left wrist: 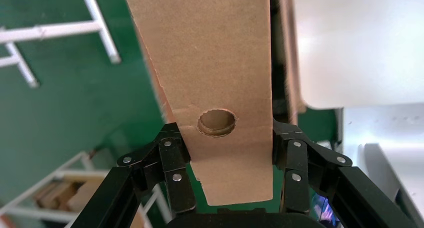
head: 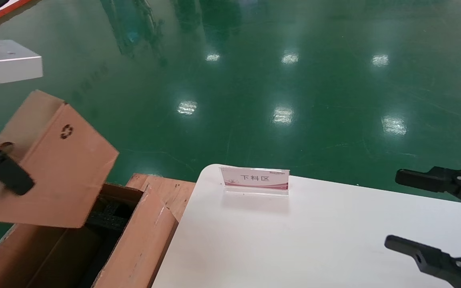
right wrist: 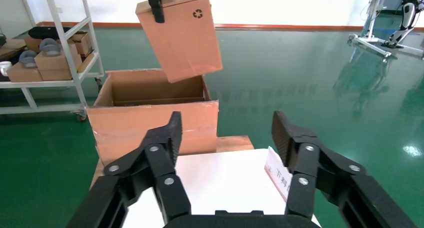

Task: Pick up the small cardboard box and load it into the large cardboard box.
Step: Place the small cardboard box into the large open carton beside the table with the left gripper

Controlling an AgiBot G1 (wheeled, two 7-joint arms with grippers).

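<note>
The small cardboard box [head: 54, 160], light brown with a black recycling symbol, hangs tilted above the open end of the large cardboard box [head: 142, 240]. My left gripper [head: 12, 176] is shut on its narrow end. In the left wrist view the fingers [left wrist: 175, 153] clamp both faces of the small box [left wrist: 215, 63] just below its round finger hole. From the right wrist view, the small box [right wrist: 185, 38] hovers over the large carton [right wrist: 150, 123]. Black foam [head: 108, 214] shows inside the carton. My right gripper [head: 408, 210] stands open over the white table, holding nothing.
A white table [head: 294, 240] sits to the right of the carton, with a small acrylic sign [head: 254, 180] near its far edge. A metal block [head: 8, 60] juts in at the upper left. A white shelf rack [right wrist: 50, 63] stands beyond the carton on the green floor.
</note>
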